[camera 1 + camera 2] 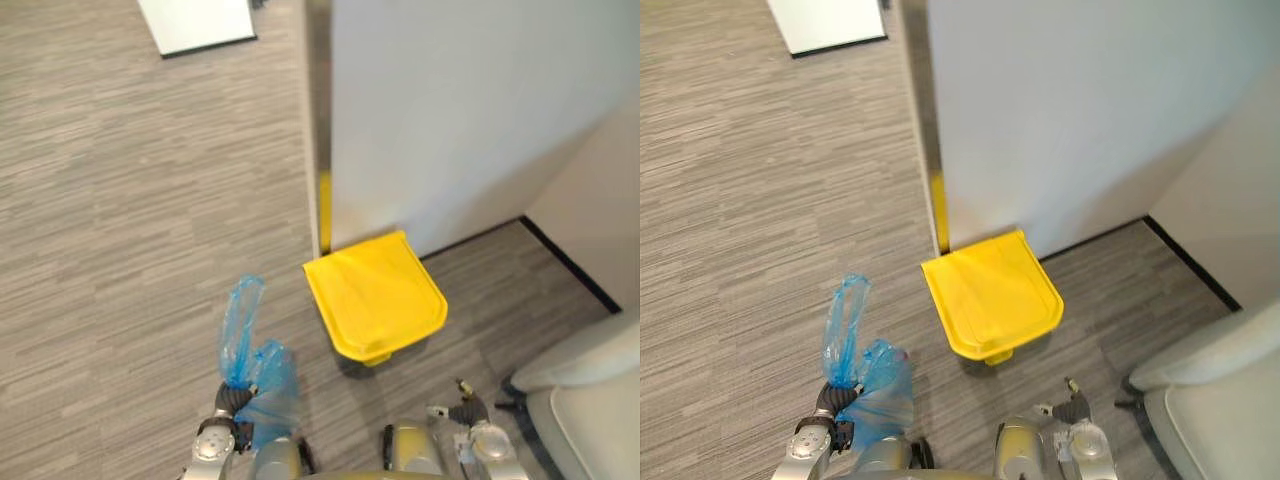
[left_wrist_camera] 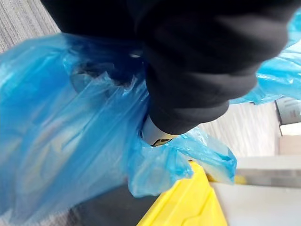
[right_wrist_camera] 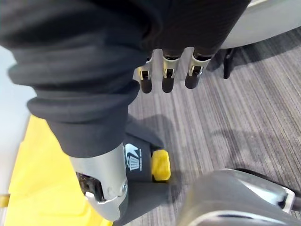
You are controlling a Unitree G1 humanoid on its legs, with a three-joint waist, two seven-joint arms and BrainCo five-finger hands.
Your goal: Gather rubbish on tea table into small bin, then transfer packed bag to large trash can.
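Note:
A blue plastic bag (image 1: 262,375) bunches at my left hand (image 1: 232,400), low in the eye views, with a loose strip of it standing up above the hand. In the left wrist view the bag (image 2: 70,141) wraps round my left hand (image 2: 202,70), which is shut on its neck. A large trash can with a closed yellow lid (image 1: 375,292) stands on the floor just right of the bag, against a white wall. Its yellow foot pedal (image 3: 161,165) shows in the right wrist view. My right hand (image 3: 168,77) hangs open and holds nothing, near the can's front right (image 1: 465,410).
The white wall (image 1: 470,110) rises behind the can, with a black skirting line (image 1: 570,265) running right. A grey padded seat (image 1: 580,390) fills the lower right corner. A white structure stands on the grey carpet at top left.

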